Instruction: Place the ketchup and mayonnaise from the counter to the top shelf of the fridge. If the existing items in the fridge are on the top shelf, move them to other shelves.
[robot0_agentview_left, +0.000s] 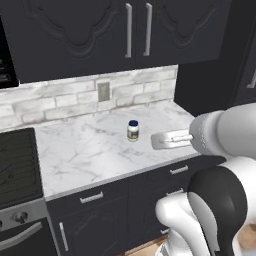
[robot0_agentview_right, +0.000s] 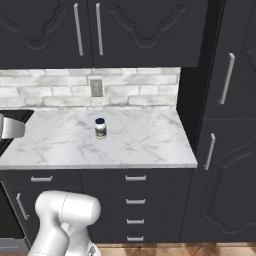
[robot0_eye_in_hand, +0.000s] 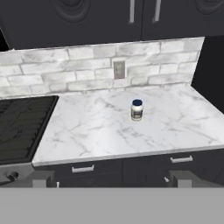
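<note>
Reaching for the jar on the marble desk, jaws spread wide and empty.

Ahead of and below the jaws: wide white marble desk with grey veins (robot0_eye_in_hand: 100, 131), dark drawer fronts under it, black stovetop (robot0_eye_in_hand: 22, 127) off to one side in the hand view. Out in the open near the middle of that slab, well ahead of the jaws and touching nothing else: small squat white mayonnaise jar with dark blue lid (robot0_eye_in_hand: 137, 109). Best done, probably, by centring on the jar, coming in level, straddling the white body below the lid, closing only once both fingertips (robot0_eye_in_hand: 43, 179) flank it.
</note>
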